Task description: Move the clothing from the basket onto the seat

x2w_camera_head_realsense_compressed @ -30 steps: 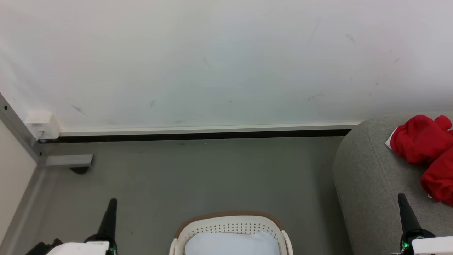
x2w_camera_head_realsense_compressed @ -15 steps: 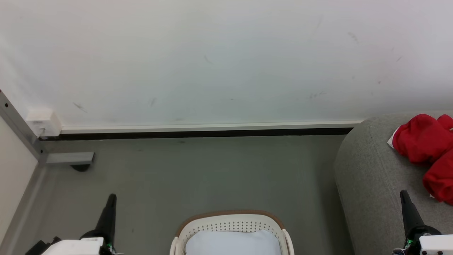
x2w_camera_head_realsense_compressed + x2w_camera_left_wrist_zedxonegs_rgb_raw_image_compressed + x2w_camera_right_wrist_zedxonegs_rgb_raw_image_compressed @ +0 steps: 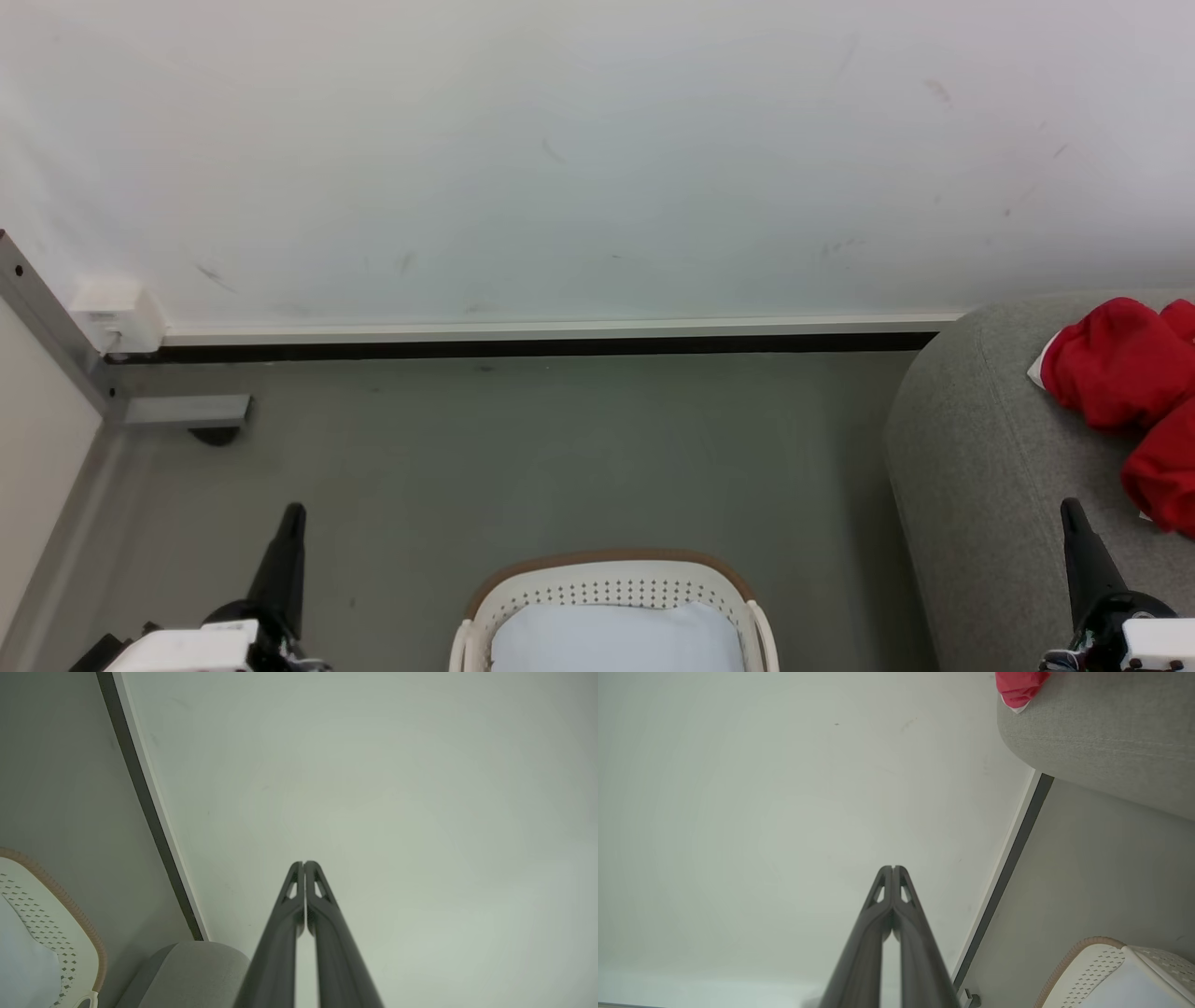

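My right gripper (image 3: 1074, 513), fingers pressed together and holding nothing, points to 12 o'clock beside the grey seat (image 3: 971, 448). The red clothing (image 3: 1111, 369) lies on that seat, near, at 1 o'clock from it, the heap running from 11 towards 5 o'clock. My left gripper (image 3: 292, 518), also closed and empty, stands well apart at 9 o'clock, so the right arm is nearer. Between them the laundry basket (image 3: 607, 590) shows its pale lining (image 3: 616, 639). Since a second ago the whole view has drifted slightly, which is a camera move, and the clothing lies unchanged.
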Controlling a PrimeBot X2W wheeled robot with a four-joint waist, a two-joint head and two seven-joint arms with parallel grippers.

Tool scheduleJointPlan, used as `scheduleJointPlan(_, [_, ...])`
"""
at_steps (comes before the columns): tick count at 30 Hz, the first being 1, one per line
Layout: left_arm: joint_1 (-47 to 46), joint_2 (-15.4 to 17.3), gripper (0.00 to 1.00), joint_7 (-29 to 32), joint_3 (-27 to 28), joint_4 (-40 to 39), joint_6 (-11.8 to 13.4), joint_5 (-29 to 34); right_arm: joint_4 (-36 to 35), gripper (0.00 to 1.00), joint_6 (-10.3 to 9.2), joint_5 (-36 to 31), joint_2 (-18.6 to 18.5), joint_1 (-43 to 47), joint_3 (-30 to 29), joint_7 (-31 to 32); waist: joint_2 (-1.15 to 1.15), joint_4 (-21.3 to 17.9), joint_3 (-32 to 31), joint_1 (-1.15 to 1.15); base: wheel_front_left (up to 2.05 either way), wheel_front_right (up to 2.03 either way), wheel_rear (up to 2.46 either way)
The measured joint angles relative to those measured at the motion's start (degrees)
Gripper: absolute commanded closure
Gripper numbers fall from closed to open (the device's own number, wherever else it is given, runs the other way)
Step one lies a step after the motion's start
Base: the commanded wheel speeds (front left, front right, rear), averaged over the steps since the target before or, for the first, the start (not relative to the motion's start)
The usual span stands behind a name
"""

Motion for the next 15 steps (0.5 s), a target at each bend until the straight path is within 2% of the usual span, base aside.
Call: scheduleJointPlan(15, [-0.19, 0.02, 1.00, 0.47, 0.11, -0.03, -0.07, -1.52, -0.07, 1.00, 0.00, 1.93, 0.14, -0.08, -0.36, 0.49, 0.00, 0.10, 0.16, 0.00, 0.00, 0.00, 0.00])
